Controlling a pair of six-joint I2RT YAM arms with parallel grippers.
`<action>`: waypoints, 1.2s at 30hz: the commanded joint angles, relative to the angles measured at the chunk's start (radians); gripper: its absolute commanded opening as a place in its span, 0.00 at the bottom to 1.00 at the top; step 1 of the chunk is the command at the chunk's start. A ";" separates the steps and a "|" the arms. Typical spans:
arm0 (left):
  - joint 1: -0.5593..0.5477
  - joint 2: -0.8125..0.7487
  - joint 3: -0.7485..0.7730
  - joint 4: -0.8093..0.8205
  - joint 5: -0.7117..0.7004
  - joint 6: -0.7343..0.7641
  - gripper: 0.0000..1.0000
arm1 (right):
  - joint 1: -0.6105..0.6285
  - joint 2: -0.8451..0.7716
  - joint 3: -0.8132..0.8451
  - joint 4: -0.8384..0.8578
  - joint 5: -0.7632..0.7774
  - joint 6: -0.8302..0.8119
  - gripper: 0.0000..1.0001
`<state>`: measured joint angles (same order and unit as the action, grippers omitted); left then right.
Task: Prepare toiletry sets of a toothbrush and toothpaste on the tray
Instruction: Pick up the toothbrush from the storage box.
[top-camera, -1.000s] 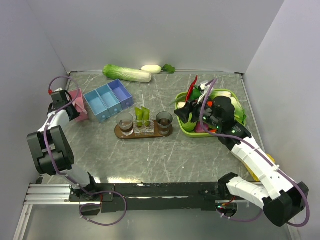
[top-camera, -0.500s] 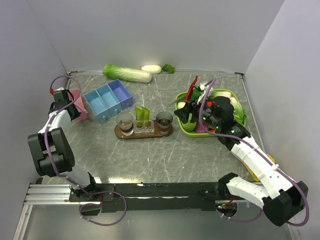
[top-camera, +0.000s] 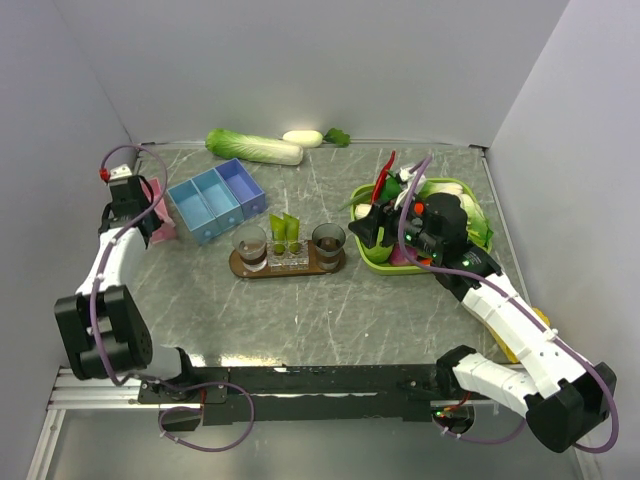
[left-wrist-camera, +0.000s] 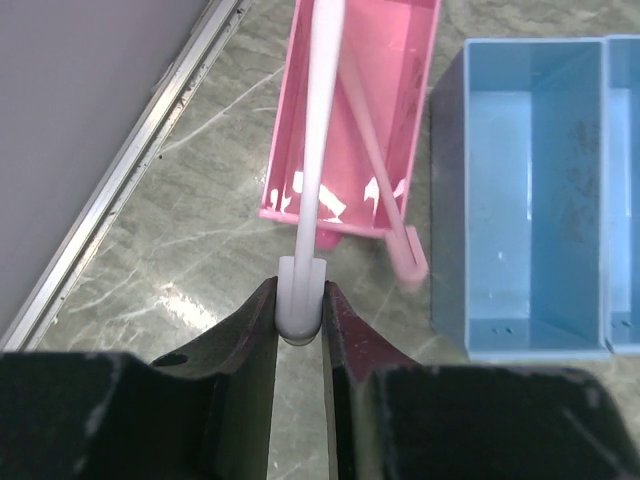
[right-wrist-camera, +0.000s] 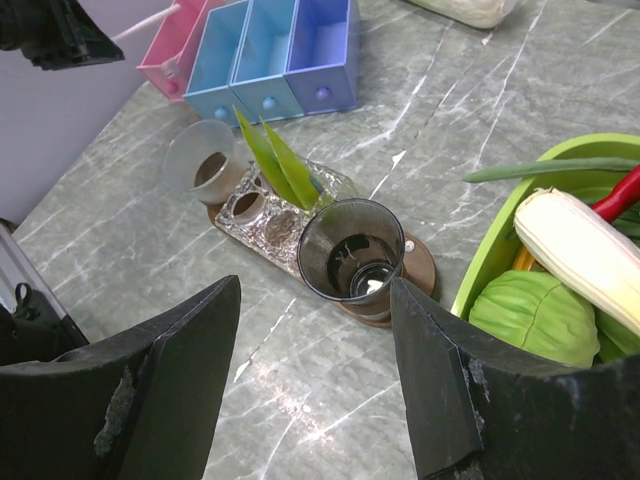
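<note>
White thin plastic toothbrush (left-wrist-camera: 318, 150) pinched by the left gripper (left-wrist-camera: 300, 300) over a pink rectangular box (left-wrist-camera: 410, 90); right gripper (right-wrist-camera: 312, 290) spread wide, empty.

The worktop (top-camera: 300, 320) is grey veined stone, smooth with a soft sheen. The toothbrush (left-wrist-camera: 318, 150) is smooth white plastic. The pink box (left-wrist-camera: 405, 60) is glossy plastic and the blue box (left-wrist-camera: 520, 200) is duller. The tray (top-camera: 285, 271) is dark wood. The left pincer (left-wrist-camera: 298, 297) is matt black and scuffed.
</note>
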<state>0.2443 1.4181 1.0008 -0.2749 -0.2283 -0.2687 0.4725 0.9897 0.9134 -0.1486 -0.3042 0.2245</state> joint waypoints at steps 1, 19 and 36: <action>-0.020 -0.123 -0.033 -0.023 -0.019 -0.017 0.06 | -0.008 -0.037 0.038 -0.012 -0.010 0.019 0.69; -0.091 -0.659 -0.198 -0.011 0.289 -0.038 0.12 | 0.021 0.015 0.163 -0.063 -0.154 0.174 0.64; -0.344 -0.889 -0.266 0.095 0.507 -0.177 0.11 | 0.239 0.384 0.442 0.072 -0.090 0.302 0.63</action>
<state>-0.0746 0.5591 0.7547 -0.2886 0.2012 -0.3611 0.7071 1.2819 1.2446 -0.1680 -0.3862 0.4583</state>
